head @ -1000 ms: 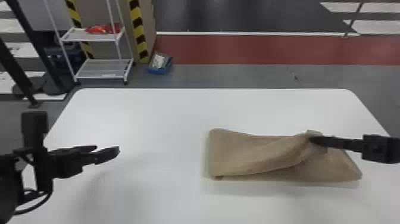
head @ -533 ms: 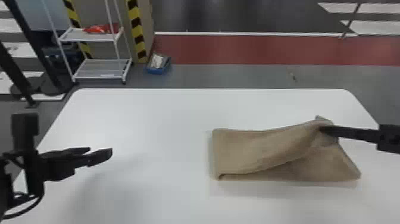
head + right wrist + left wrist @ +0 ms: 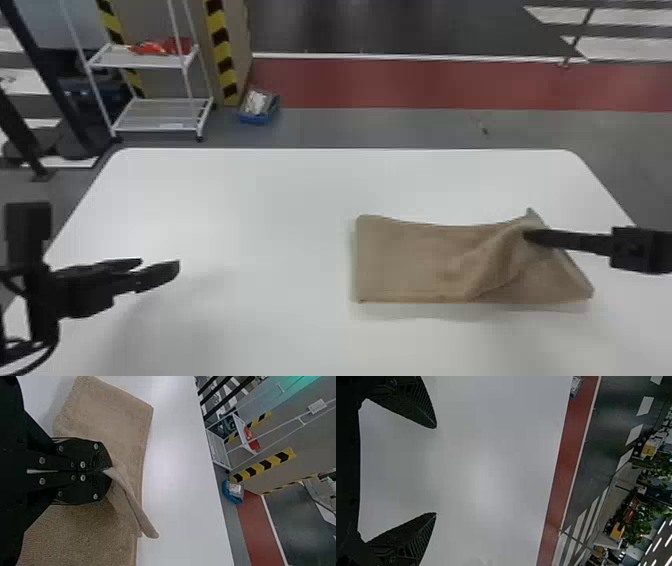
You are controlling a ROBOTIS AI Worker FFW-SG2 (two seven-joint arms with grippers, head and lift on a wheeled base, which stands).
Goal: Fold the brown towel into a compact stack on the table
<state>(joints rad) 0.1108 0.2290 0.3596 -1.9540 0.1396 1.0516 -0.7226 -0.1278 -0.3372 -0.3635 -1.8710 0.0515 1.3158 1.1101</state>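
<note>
Towel (image 3: pixel 415 260) runs left-right, peak (image 3: pixel 532 216) pointing away; right fingers (image 3: pixel 547 238) clench it, left fingers (image 3: pixel 159 276) spread.

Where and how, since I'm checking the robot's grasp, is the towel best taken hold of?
I'd grip the towel by the raised fold near its far right corner, coming from the right, one finger on each side. The cloth bunches up there, and the right gripper pinches it; the left end lies flat, so is probably harder to pinch.
</note>
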